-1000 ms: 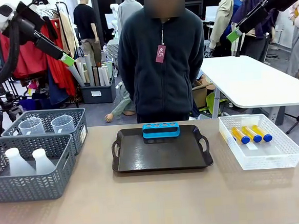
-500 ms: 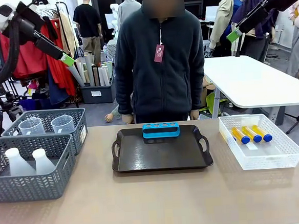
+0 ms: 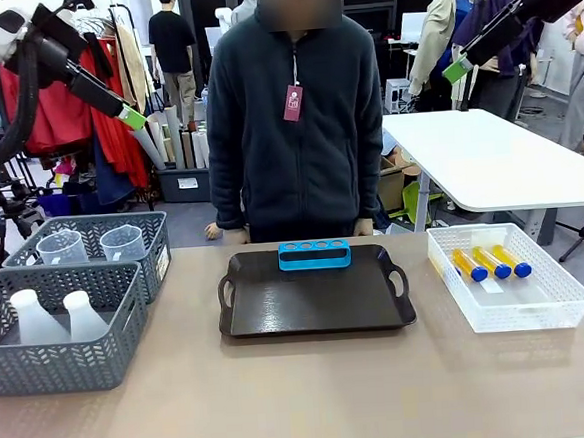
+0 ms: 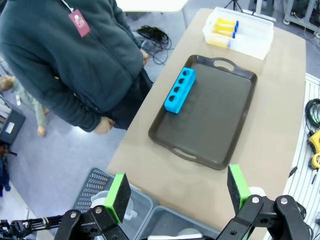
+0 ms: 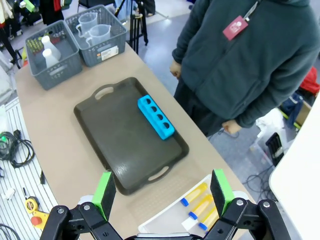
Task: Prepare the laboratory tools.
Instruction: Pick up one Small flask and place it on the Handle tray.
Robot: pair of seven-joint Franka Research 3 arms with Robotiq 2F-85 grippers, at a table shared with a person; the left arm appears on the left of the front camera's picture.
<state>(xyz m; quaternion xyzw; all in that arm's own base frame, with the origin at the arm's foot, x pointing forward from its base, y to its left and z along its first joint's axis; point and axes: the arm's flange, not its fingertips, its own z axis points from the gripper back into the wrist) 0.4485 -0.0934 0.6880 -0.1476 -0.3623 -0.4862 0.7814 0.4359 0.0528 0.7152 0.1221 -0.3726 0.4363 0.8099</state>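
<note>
Three amber tubes with blue caps (image 3: pixel 491 262) lie in a white basket (image 3: pixel 569 312) at the right. Two white conical flasks (image 3: pixel 35 313) stand in the near grey basket (image 3: pixel 61 360) at the left. Two clear beakers (image 3: pixel 121 241) stand in the grey basket behind it (image 3: pixel 160 258). A blue four-hole rack (image 3: pixel 314 253) sits on the far edge of the dark tray (image 3: pixel 314 313). My left gripper (image 3: pixel 131 117) hangs high at the upper left, open and holding nothing (image 4: pixel 177 192). My right gripper (image 3: pixel 455 68) hangs high at the upper right, also open and holding nothing (image 5: pixel 163 191).
A person in a dark fleece (image 3: pixel 296 128) stands at the table's far edge behind the tray, hands low at their sides. A white table (image 3: pixel 488 155) stands beyond at the right. Bare tabletop (image 3: pixel 314 388) stretches in front of the tray.
The person has shifted a little to the left and closer to the table. Both arms have stayed still.
</note>
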